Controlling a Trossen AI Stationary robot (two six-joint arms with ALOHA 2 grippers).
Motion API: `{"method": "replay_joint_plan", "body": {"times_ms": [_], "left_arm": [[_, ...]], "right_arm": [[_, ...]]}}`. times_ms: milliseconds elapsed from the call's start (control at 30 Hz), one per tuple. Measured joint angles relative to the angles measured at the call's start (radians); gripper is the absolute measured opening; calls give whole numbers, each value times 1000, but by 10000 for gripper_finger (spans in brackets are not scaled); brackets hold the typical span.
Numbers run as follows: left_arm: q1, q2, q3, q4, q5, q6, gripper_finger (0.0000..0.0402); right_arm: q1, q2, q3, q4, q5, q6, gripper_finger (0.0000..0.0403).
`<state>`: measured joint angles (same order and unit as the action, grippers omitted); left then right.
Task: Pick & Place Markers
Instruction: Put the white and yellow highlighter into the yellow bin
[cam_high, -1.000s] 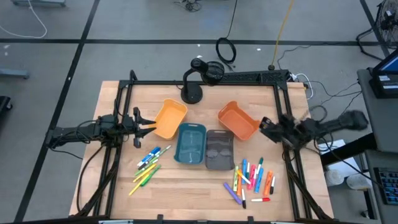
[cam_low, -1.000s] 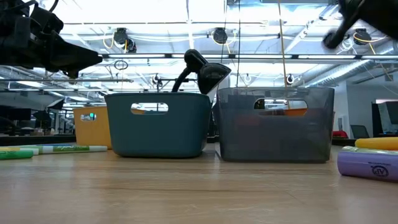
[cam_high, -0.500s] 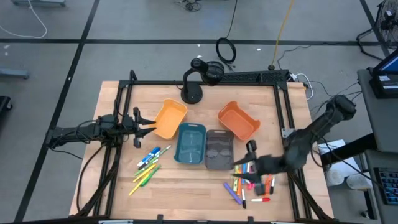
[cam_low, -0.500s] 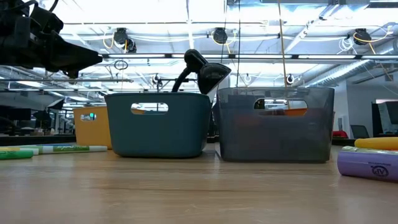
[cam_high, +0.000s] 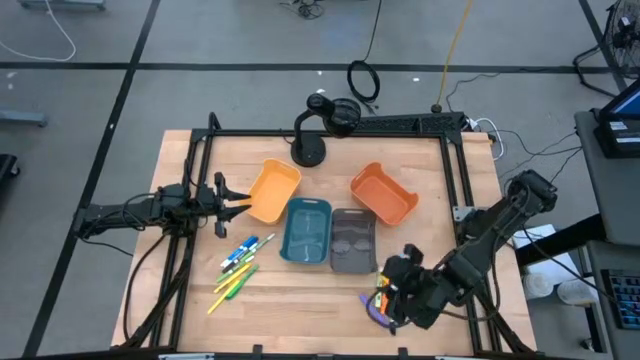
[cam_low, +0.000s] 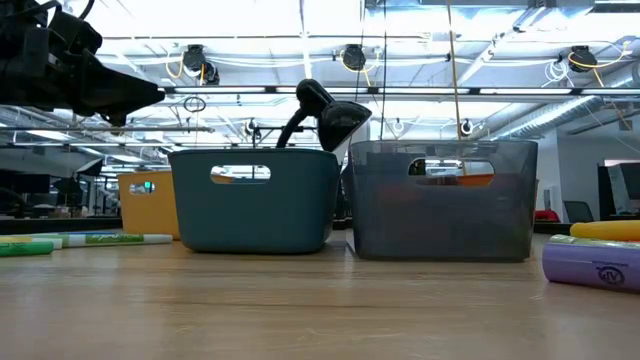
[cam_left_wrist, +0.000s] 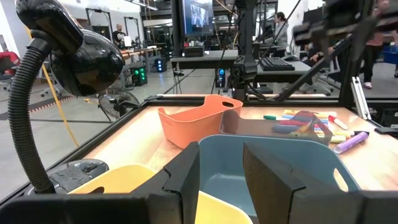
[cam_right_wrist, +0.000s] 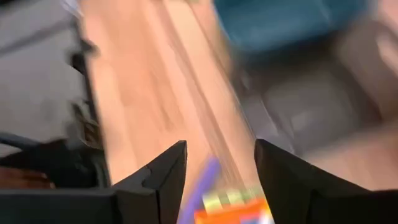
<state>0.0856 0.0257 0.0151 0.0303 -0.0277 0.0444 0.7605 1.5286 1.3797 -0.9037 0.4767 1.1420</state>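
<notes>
A round logo on the purple marker (cam_low: 597, 270) shows, its letters too small to read.

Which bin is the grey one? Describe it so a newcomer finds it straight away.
Start at the black desk lamp on the table's far edge and come toward the near edge to the pair of bins standing side by side mid-table. The grey bin is the right-hand one, touching the teal bin; it alone is smoky and see-through.

Four bins (cam_high: 307, 232) clustered mid-frame in the high view, two upper, two lower and side by side. One marker group (cam_high: 237, 266) lower left of them. Second group (cam_high: 381, 300) lower right, right gripper (cam_high: 392, 296) over it. Left gripper (cam_high: 240, 206) beside the upper-left bin (cam_high: 274, 190).
</notes>
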Motion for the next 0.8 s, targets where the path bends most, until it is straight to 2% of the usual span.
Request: {"method": "replay_joint_plan", "body": {"times_ms": [100, 233, 600, 800], "left_arm": [[0, 0, 0, 0, 0, 0, 127], [0, 0, 0, 0, 0, 0, 127], [0, 0, 0, 0, 0, 0, 127], [0, 0, 0, 0, 0, 0, 127]], "right_arm": [[1, 4, -50, -99, -90, 119, 168], [1, 2, -130, -112, -158, 181, 165], [-1, 3, -386, 205, -245, 173, 164], [-1, 3, -441, 258, -269, 178, 164]]}}
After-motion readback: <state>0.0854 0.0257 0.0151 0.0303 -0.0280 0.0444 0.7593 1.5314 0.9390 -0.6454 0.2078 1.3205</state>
